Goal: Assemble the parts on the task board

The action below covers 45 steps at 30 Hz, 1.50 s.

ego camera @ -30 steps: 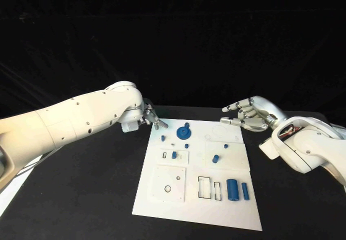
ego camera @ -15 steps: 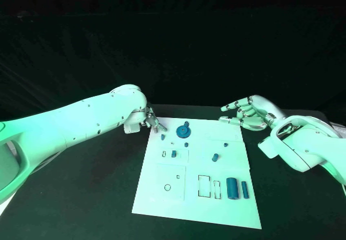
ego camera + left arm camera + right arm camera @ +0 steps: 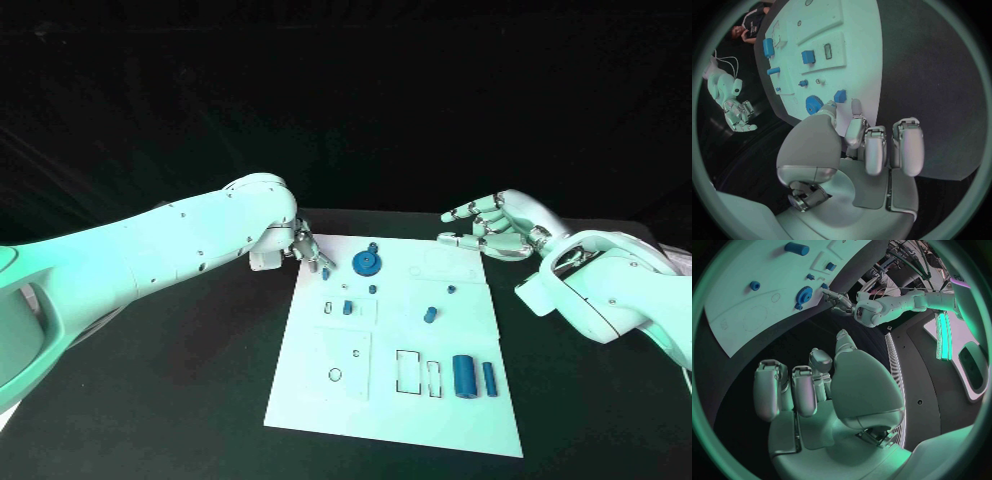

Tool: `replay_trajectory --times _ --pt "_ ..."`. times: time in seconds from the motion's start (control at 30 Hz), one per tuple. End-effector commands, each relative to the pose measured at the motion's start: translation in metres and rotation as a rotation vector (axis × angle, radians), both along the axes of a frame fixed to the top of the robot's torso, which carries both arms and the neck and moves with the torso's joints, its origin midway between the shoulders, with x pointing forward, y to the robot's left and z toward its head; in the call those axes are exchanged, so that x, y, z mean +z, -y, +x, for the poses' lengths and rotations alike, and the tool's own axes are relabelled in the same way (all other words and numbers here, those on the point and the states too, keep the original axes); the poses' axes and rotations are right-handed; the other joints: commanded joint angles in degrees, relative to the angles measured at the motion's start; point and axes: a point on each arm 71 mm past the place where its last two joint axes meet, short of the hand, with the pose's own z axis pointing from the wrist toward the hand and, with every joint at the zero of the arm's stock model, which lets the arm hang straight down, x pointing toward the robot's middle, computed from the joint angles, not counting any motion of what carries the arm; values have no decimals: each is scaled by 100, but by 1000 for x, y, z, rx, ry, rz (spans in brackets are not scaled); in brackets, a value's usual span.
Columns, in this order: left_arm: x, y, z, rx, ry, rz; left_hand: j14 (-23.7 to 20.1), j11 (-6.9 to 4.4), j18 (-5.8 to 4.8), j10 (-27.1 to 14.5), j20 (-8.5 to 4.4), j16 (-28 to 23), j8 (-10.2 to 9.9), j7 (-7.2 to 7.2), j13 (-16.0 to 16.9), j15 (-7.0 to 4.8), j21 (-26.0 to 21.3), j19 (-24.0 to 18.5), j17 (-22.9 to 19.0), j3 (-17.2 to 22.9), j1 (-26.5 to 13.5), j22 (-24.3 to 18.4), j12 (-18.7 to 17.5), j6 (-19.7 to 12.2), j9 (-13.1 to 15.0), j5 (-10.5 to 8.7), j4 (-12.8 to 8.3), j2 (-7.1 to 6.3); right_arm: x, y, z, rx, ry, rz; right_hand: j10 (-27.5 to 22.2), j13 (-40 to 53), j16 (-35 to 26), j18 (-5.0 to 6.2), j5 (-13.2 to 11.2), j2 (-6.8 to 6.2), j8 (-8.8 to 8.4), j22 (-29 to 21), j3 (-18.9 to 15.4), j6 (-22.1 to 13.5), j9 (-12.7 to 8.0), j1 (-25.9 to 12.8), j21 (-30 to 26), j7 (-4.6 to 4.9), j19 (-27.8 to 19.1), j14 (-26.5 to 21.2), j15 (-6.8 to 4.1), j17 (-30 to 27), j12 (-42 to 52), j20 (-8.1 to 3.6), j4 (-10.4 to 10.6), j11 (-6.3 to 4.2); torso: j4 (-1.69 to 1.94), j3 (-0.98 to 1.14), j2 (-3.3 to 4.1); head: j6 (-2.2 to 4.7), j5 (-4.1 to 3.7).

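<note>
Just off L hand (image 3: 304,247) fingertips (image 3: 856,106): small blue part (image 3: 840,95).

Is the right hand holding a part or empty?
Empty. The right hand hovers beside the task board's far right corner, fingers loosely curled and apart, nothing between them; the right wrist view shows its palm bare.
</note>
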Motion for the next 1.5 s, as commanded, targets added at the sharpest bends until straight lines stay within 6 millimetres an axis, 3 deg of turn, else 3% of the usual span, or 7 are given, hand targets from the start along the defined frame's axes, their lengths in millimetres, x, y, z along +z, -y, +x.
replay_trajectory --times 0.03,0.77,1.0,1.5 --pt "-2 4 -2 -25 -21 3 602 1 -28 41 19 18 -17 3 4 1 23 372 1510 -38 69 881 39 35 -13 2 -15 4 -1 -2 -1 18 2 -8 -31 -8 -26 71 19 16 -10 0 -39 47 -5 -57 -17 2 -36 424 -44 787 -15 19 6 11 0 2 0 -4 2" --pt "-2 9 -4 -44 -20 -17 602 -6 -27 54 9 18 -34 -1 9 -8 22 371 1510 -87 223 882 45 63 -51 -3 -46 30 -1 -3 0 20 0 -8 -32 -10 -26 71 25 26 -10 -3 -40 48 -5 -50 -19 2 -36 425 -45 788 -15 19 0 11 -4 7 1 -4 0" --pt "-2 10 -4 -50 -22 -23 602 -8 -30 72 4 18 -45 -5 16 -11 28 376 1510 -291 152 897 52 109 -94 -331 15 30 -2 -3 0 21 -1 -9 -32 -12 -28 72 28 31 -11 -6 -42 49 -5 -46 -22 1 -37 424 -45 786 -16 19 -3 10 -1 7 0 9 -3" --pt "-2 9 -5 -50 -33 -14 602 -17 -31 80 0 18 -40 -17 24 -16 30 378 1510 -337 245 902 59 134 -109 -365 -26 68 -2 -3 0 21 -3 -9 -32 -12 -28 72 28 31 -11 -6 -42 49 -5 -46 -22 1 -37 424 -45 786 -16 19 -3 10 1 2 0 1 -4"
